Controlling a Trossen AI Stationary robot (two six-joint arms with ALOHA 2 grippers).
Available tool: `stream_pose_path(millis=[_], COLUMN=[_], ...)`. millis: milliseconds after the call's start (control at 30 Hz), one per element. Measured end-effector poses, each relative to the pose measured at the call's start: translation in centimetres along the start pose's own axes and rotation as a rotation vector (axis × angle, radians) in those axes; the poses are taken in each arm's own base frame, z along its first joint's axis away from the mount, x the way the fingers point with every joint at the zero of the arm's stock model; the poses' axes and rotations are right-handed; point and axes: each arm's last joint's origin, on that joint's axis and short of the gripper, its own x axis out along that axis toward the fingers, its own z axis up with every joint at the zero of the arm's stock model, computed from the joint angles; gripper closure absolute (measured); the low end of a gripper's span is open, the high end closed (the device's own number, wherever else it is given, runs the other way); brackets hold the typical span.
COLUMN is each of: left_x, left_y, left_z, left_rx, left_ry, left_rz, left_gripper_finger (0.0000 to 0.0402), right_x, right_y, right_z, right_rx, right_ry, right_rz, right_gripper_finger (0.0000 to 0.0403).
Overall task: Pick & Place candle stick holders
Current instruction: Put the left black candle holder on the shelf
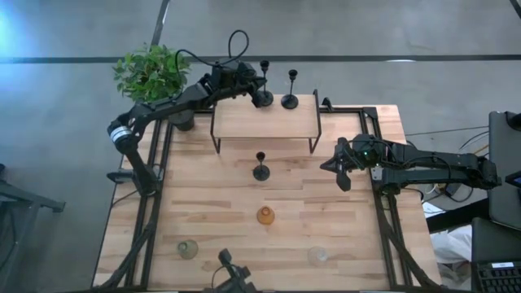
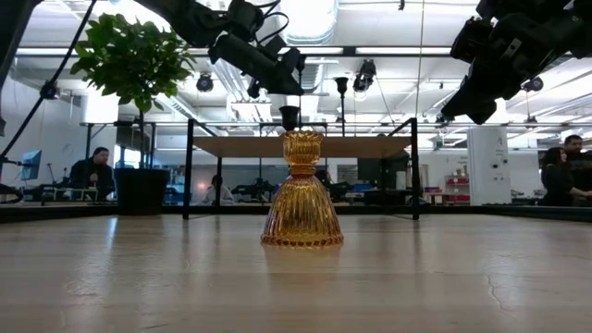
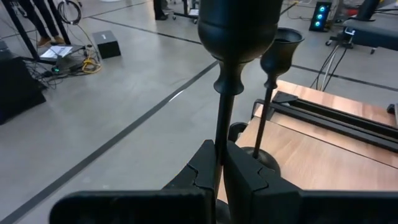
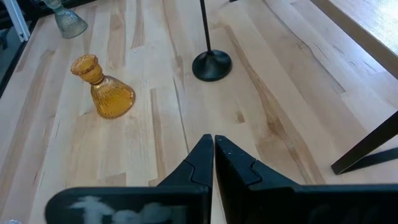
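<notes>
The left gripper's fingers are pressing together on the thin upright stem of a candle stick holder, about halfway up the stem, its cup rising straight above them. The left gripper is reaching over the back left corner of the raised wooden shelf, and the base is sitting at, or just above, the shelf's rear edge; which of the two I cannot tell. A second candle stick holder is standing upright just beside it, so any sideways move is risking a knock. The third candle stick holder is waiting on the bench, in front of the shelf, stem vertical. The right gripper is hovering over the bench's right side with its fingers closed on nothing. That third holder is lying to its left and is nearer this arm, so I'd expect the right arm to take it, approaching level against the upright stem. An amber vase is standing close in front.
</notes>
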Motion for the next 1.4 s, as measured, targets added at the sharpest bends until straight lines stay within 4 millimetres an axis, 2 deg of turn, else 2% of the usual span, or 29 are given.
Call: stream_pose_path(millis=[633, 1033, 1200, 1267, 1400], left_x=[0.0, 0.4, 0.4, 0.4, 0.5], left_y=[0.5, 0.5, 0.5, 0.5, 0.6], left_z=[-0.2, -2.1, -2.1, -2.1, -2.3], left_rx=[-0.025, -0.030, -0.031, -0.031, -0.030], left_ry=[0.012, 0.003, 0.003, 0.002, 0.016], left_rz=[-0.051, -0.058, -0.059, -0.059, -0.059], left_gripper_finger=[0.0386, 0.0386, 0.0386, 0.0377, 0.0330], right_x=[0.0, 0.0, 0.0, 0.0, 0.0], right_y=[0.0, 0.0, 0.0, 0.0, 0.0], right_z=[0.0, 0.0, 0.0, 0.0, 0.0], right_rx=[0.000, 0.000, 0.000, 0.000, 0.000], right_ry=[0.000, 0.000, 0.000, 0.000, 0.000], right_rz=[0.000, 0.000, 0.000, 0.000, -0.001], right_gripper_finger=[0.0390, 0.0390, 0.0390, 0.0390, 0.0390])
